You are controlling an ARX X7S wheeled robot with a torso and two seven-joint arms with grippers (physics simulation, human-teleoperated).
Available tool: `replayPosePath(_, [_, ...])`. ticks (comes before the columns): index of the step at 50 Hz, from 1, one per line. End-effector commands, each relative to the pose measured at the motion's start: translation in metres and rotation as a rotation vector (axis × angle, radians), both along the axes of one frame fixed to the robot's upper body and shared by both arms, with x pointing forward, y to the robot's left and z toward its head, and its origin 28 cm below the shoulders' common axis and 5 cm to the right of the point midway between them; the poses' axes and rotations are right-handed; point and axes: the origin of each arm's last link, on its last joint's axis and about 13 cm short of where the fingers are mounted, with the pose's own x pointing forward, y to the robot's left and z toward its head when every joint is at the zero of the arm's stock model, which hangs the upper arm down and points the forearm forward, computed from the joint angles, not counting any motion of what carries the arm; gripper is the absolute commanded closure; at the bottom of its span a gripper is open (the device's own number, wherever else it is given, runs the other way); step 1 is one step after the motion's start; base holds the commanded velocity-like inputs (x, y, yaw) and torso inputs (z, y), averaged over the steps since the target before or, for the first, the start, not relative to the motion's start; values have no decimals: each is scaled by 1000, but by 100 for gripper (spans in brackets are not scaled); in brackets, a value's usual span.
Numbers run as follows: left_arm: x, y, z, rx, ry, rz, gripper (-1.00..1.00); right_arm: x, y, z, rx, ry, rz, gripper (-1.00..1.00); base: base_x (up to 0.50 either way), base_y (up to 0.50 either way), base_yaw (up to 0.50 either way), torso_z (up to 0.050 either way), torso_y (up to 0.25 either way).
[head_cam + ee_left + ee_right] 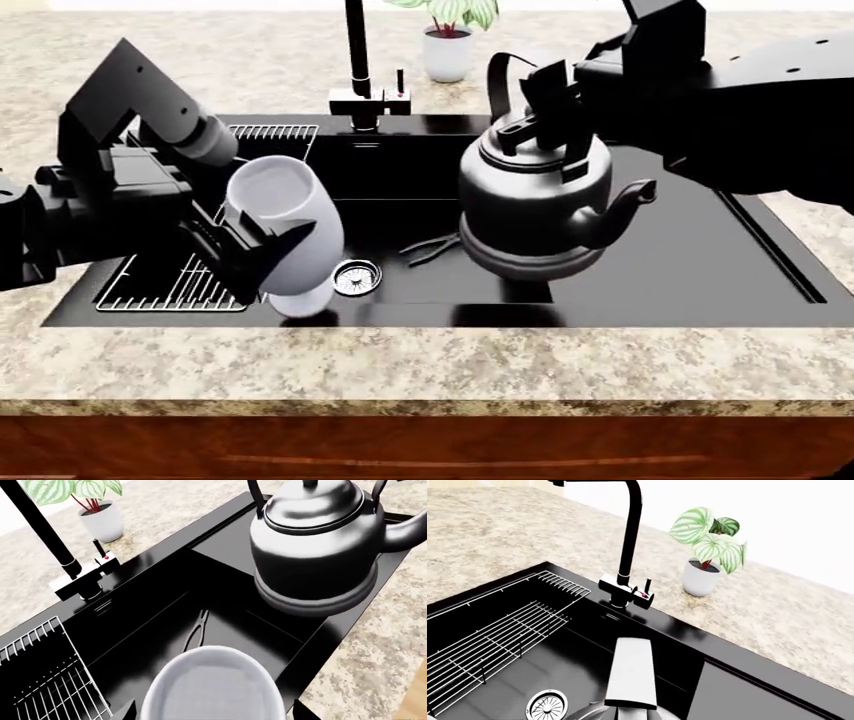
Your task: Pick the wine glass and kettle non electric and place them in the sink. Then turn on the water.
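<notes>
- The left gripper [267,255] is clamped on the wine glass [283,235], its dark fingers on either side of the pale bowl; the glass is upright with the open mouth on top; its foot is low at the near edge of the sink [694,280], just beside the round metal drain [355,278]
- The right gripper [550,112] is closed on the arched handle of the kettle [541,205]; the kettle hangs upright above the basin, spout pointing to the robot's right; whether its base touches the sink floor I cannot tell
- In the left wrist view the kettle [320,545] is beyond the rim of the glass [212,685], the two apart
- A dark pair of tongs [430,247] lies on the basin floor between glass and kettle; the white wire rack [160,285] sits in the left part of the sink
- The black tap [627,545] stands at the far rim; a potted plant [707,555] is on the speckled worktop [400,370] beside it
</notes>
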Motion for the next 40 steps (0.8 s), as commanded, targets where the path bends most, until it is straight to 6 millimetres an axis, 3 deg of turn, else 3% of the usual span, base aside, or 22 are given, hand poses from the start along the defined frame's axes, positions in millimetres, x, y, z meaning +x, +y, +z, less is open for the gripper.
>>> replayPosePath(1, [0,0,4,-12,-20,9,100,1,-3,5,-2,-34,-16,100,70,0,0,0,0])
replayPosePath(23, [-2,-1,6,-14,-23,6,100,-1,-2,5,-4,-31,-15,100,211,9,0,0,2])
replayPosePath(40, [1,-1,4,-14,-24,2,100,1,-5,5,9,-35,-36,100,172,142,0,1,2])
